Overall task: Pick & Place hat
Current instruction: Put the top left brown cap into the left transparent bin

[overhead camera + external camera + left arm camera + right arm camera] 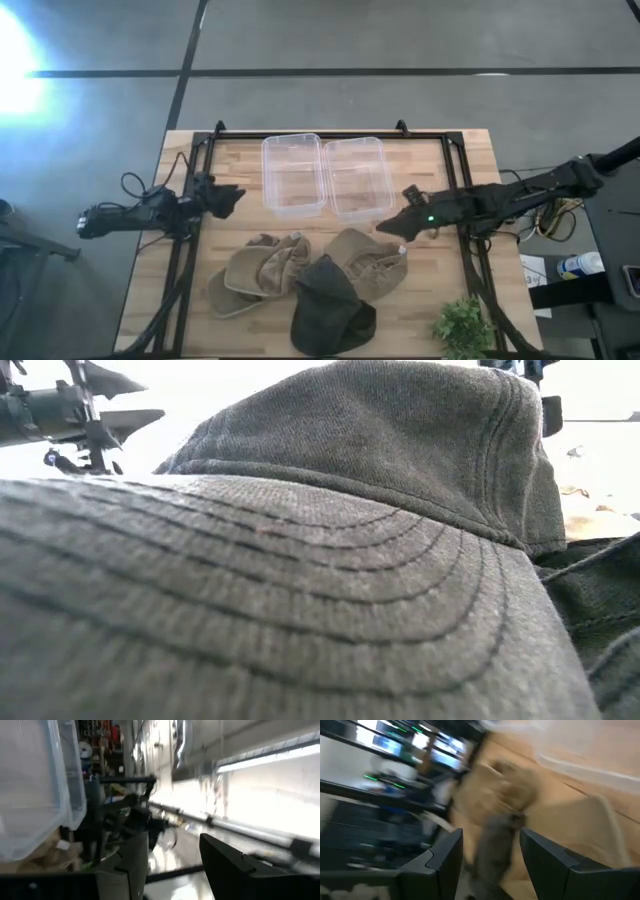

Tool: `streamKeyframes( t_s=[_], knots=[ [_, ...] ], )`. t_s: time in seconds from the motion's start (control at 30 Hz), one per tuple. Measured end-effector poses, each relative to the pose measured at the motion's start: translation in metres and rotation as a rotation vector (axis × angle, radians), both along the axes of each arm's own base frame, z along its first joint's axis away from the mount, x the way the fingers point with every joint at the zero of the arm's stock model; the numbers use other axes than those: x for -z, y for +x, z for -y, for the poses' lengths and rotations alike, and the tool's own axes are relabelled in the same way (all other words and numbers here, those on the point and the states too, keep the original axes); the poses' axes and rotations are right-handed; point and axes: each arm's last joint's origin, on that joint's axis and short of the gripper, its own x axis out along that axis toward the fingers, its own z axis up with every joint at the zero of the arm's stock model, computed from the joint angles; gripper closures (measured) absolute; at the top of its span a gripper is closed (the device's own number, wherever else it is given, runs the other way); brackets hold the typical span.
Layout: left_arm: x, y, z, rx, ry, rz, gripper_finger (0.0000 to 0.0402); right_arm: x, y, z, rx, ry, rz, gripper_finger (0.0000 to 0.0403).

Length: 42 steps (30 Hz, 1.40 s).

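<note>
Three hats lie in a cluster near the table's near edge: a tan hat [255, 275], a second tan hat [365, 262] to its right, and a dark grey hat [330, 310] whose brim overlaps both. That dark hat [330, 560] fills the low view. My right gripper [385, 228] is open and hovers by the far right edge of the right tan hat. Its wrist view [490, 862] looks past the fingers at a tan hat [515, 790] and the dark hat [495, 840]. My left gripper [232, 197] [172, 865] is open and waits left of the bins.
Two clear plastic bins [292, 173] [358, 177] stand side by side at the table's far middle; one bin [30, 795] shows in the left wrist view. A small green plant [462, 325] sits at the near right corner. Black frame rails [180, 260] run along both table sides.
</note>
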Motion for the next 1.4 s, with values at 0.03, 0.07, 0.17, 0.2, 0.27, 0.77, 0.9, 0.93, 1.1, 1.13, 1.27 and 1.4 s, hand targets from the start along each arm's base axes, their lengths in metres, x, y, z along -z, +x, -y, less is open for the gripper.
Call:
streamKeyframes(
  t_s=[0.03,0.07,0.17,0.2,0.27,0.77,0.9,0.93,1.1,1.13,1.27,1.4],
  knots=[
    [0.0,0.0,-0.001,-0.01,-0.031,0.009,0.0229,-0.002,0.007,-0.002,-0.005,-0.013,-0.04,0.0211],
    [0.0,0.0,-0.001,-0.032,-0.062,0.013,0.0229,-0.005,0.013,-0.005,-0.013,-0.026,-0.067,0.0211],
    [-0.001,-0.001,-0.002,-0.06,-0.091,0.03,0.0229,-0.013,0.037,-0.013,-0.062,-0.053,-0.105,0.0211],
    [-0.002,-0.001,-0.002,-0.053,-0.071,0.038,0.0229,-0.016,0.045,-0.015,-0.082,-0.066,-0.106,0.0211],
    [-0.006,-0.001,0.0,0.008,-0.01,0.056,0.0229,-0.021,0.063,-0.02,-0.126,-0.098,-0.109,0.0211],
    [-0.07,0.003,0.029,0.62,0.761,-0.803,0.0249,-0.027,0.147,-0.044,-0.393,-0.348,-0.418,0.0211],
    [-0.076,0.02,0.047,0.783,0.971,-0.918,0.0257,-0.025,0.149,-0.046,-0.413,-0.367,-0.456,0.0211],
    [-0.075,0.025,0.054,0.827,1.02,-0.935,0.0259,-0.024,0.149,-0.046,-0.417,-0.37,-0.457,0.0211],
    [-0.061,0.042,0.095,0.982,1.261,-1.007,0.026,-0.023,0.142,-0.044,-0.393,-0.396,-0.471,0.0211],
    [-0.056,0.044,0.103,1.002,1.296,-1.029,0.026,-0.023,0.14,-0.043,-0.386,-0.401,-0.474,0.0211],
    [-0.051,0.047,0.129,1.057,1.376,-1.059,0.026,-0.027,0.133,-0.04,-0.383,-0.419,-0.489,0.0211],
    [-0.044,0.05,0.144,1.09,1.374,-1.124,0.026,-0.025,0.13,-0.039,-0.408,-0.452,-0.504,0.0211]
  ],
)
